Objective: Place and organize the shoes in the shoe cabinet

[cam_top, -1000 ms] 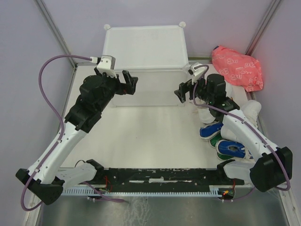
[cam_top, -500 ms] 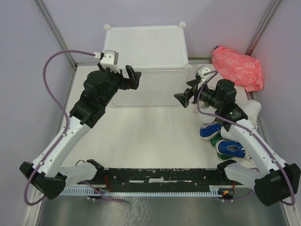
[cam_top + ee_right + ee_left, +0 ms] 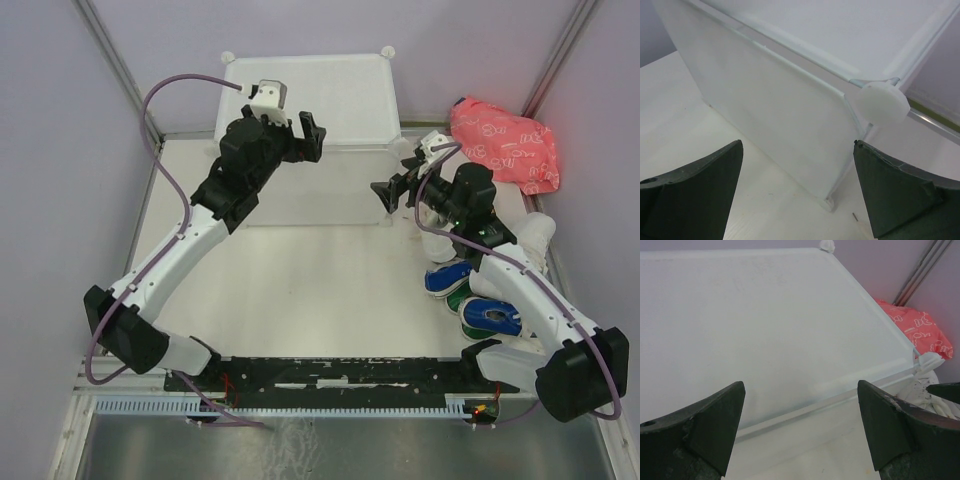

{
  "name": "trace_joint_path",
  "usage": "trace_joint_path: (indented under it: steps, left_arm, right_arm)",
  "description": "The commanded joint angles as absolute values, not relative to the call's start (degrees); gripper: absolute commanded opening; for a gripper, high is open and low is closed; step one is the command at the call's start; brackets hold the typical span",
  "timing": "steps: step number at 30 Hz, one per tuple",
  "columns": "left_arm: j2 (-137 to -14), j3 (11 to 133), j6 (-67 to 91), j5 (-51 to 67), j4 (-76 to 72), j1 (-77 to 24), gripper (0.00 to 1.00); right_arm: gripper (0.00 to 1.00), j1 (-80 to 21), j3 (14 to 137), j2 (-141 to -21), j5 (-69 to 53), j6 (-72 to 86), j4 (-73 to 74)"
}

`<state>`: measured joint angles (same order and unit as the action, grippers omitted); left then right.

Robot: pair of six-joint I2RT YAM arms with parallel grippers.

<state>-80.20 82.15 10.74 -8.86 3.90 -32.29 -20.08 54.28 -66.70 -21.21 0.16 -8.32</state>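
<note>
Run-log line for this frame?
left gripper open, above shoe cabinet front edge | right gripper open, near its front-right corner | shoes outside, right

The right arm (image 3: pixel 520 285) covers much of the shoes (image 3: pixel 490 318) heaped beneath it, so their number cannot be told. In the left wrist view the bag (image 3: pixel 917 330) is partly hidden by the cabinet, and a white shoe (image 3: pixel 926 390) shows only as laces behind the cabinet (image 3: pixel 765 330) corner. The cabinet's inside is hidden in every view; its cloudy panels show nothing through.
</note>
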Motion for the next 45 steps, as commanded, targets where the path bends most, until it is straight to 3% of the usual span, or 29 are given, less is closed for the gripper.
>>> trace_joint_path:
  steps: [1,12,45]
  left_arm:
    - [-82.0,85.9,7.5,-9.5,-1.8,-32.5,0.99]
    - [-86.6,86.1,7.9,-12.3,0.3,-32.6,0.99]
    - [-87.0,83.0,9.6,-10.9,2.1,-32.5,0.99]
  right_arm:
    - [0.99,-19.9,54.5,-66.7,-18.7,-0.4,-15.6]
    - [0.99,-19.9,53.6,-68.2,-23.3,-1.1,-15.1]
    - [1.00,-19.9,53.9,-72.8,-18.0,0.7,-24.2]
